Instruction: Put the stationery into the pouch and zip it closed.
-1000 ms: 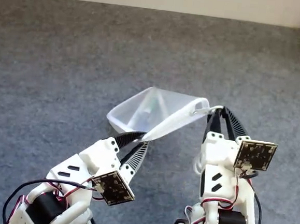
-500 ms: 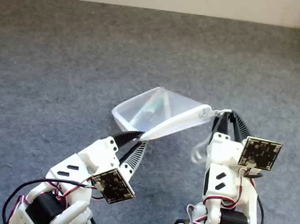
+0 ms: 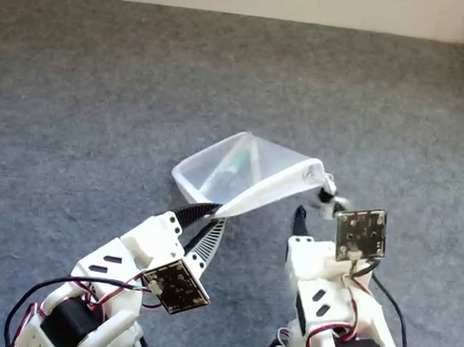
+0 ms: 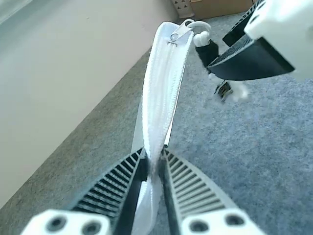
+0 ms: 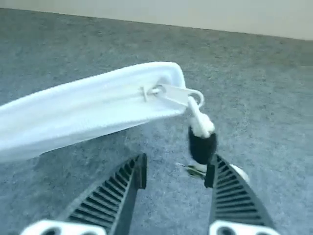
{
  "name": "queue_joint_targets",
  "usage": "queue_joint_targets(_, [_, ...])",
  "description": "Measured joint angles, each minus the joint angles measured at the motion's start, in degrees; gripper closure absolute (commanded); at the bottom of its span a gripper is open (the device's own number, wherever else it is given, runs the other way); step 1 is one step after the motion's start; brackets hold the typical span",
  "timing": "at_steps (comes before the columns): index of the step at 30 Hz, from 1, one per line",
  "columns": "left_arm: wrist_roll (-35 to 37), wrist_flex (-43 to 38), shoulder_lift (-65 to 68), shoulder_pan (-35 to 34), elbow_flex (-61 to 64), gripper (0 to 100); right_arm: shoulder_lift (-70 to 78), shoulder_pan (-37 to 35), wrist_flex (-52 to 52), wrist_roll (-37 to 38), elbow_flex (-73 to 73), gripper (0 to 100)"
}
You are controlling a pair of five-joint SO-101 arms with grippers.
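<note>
Above the grey carpet [image 3: 102, 91], the left pincer [image 4: 154, 164] is clenched on one end of the pouch [image 3: 248, 171], bracing it taut; the right pincer [image 5: 176, 169] gapes empty just beside the zip pull [image 5: 195, 117].

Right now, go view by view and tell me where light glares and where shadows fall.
High view: soft, even light on the carpet, no hard shadows around the pouch. Left wrist view: the other arm's white housing glares; the left end effector looks dark against the bright zipper band. Right wrist view: the band glares white.
</note>
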Motion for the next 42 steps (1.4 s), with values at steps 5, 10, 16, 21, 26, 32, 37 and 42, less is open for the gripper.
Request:
queue_joint_targets(5, [0.53,0.0,0.18,0.0,0.09,82,0.0,-2.99,0.97,0.0,-0.88,80.7])
queue_joint_targets(10, [4.31,1.14,0.18,-1.14,0.09,79,0.09,-5.89,5.27,0.0,-2.64,80.7])
queue_joint_targets(16, [4.66,12.22,0.09,-1.14,-8.7,79,-0.18,-7.47,7.3,0.0,-8.97,80.8])
queue_joint_targets(21, [4.84,21.63,0.0,-2.11,-17.67,79,-0.18,-7.3,13.8,0.0,-16.26,80.8])
queue_joint_targets(26, [4.84,26.37,-0.09,-7.03,-24.44,79,-0.18,-7.47,18.46,0.0,-23.12,80.8])
queue_joint_targets(32, [4.84,28.04,-0.09,-16.53,-27.52,82,-0.18,-7.38,21.63,0.0,-23.82,80.8])
queue_joint_targets(37, [4.84,28.84,-0.09,-25.41,-27.08,99,-0.18,-7.38,26.46,0.0,-23.82,80.8])
queue_joint_targets(42, [4.84,28.84,-0.09,-33.32,-23.12,98,-0.18,-7.38,28.04,0.0,-23.56,80.8])
